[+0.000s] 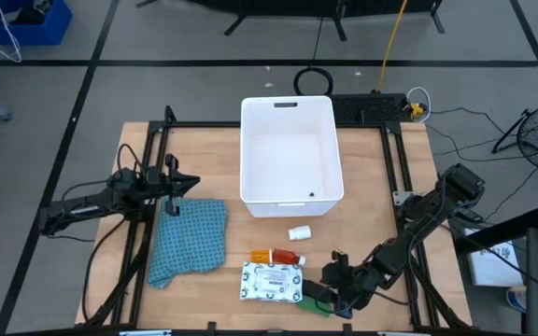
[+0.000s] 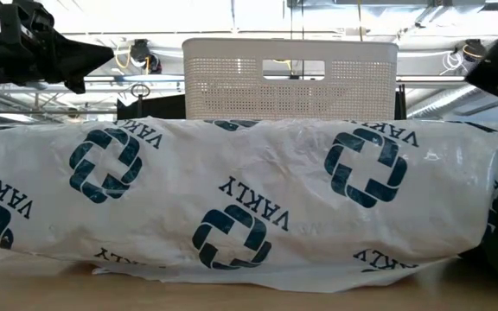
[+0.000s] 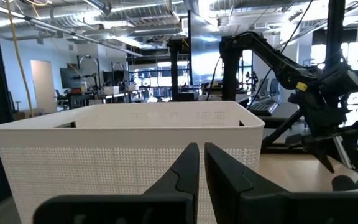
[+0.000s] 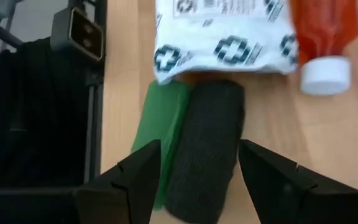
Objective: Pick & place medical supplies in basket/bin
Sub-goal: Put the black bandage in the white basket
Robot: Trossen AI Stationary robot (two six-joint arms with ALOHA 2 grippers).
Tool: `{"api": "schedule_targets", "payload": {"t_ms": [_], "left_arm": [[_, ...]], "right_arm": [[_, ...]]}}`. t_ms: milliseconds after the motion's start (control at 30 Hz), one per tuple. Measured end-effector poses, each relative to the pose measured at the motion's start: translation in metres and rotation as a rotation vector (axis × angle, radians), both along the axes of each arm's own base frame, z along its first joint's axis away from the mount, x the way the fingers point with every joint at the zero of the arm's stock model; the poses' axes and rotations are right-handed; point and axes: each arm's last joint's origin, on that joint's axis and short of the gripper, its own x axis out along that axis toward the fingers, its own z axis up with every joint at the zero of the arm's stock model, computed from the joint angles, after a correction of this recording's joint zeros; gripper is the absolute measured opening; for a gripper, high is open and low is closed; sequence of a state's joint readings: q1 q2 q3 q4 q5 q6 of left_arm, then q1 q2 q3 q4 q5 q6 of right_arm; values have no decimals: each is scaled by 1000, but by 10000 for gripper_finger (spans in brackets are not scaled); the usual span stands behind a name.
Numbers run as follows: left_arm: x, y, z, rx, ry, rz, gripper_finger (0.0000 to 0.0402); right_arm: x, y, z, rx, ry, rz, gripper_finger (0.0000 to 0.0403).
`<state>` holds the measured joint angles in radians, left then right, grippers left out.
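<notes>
The white tub (image 1: 288, 191) stands at the table's middle, toward the far side. Near the front edge lie the white printed packet (image 1: 272, 281), the red-orange bottle (image 1: 283, 257) with its white cap (image 4: 325, 74), and the small white cylinder (image 1: 299, 232). A black block (image 4: 207, 149) and a green block (image 4: 163, 127) lie side by side at the packet's right end. My right gripper (image 4: 201, 165) is open, low over them, one finger on each side of the black block. My left gripper (image 3: 201, 168) is shut and hovers left of the tub, above the blue cloth (image 1: 190, 238). My right gripper straddles the black block (image 4: 207, 149) from above, fingers not yet down along its sides. One finger (image 4: 138, 171) is over the green block. I cannot tell whether the fingers touch either block.
The packet (image 2: 232, 199) fills the low view, with the tub's perforated wall (image 2: 290, 78) behind it. A dark metal frame (image 1: 395, 168) runs along the table's edges. Bare wood lies between the tub and the items.
</notes>
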<state>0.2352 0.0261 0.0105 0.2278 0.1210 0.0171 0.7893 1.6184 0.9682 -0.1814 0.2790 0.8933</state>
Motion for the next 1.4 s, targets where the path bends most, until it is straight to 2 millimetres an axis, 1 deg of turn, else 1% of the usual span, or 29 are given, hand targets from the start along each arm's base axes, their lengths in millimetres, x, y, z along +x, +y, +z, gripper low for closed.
{"api": "schedule_targets", "payload": {"t_ms": [200,433,567,633,900,1100,1300,1400], "left_arm": [[0,1,0,-2,-1,21,31],[0,1,0,-45,-3,40,31],[0,2,-3,-71,27,38,31],[1,2,-5,-83,45,37,31],[1,2,-8,-105,68,37,31],[1,2,-8,-109,67,37,31],[1,2,-8,-110,66,37,31],[1,2,-8,-112,66,37,31]], "right_arm": [[-6,6,0,32,6,-26,210],[-7,5,1,-54,-71,-73,210],[-4,7,2,-34,-92,-79,210],[-2,9,-3,-33,-90,-79,210],[4,17,-35,-22,-21,-107,210],[4,20,-57,-22,68,-120,210],[4,20,-59,-9,98,-118,209],[3,19,-56,-8,91,-119,194]]}}
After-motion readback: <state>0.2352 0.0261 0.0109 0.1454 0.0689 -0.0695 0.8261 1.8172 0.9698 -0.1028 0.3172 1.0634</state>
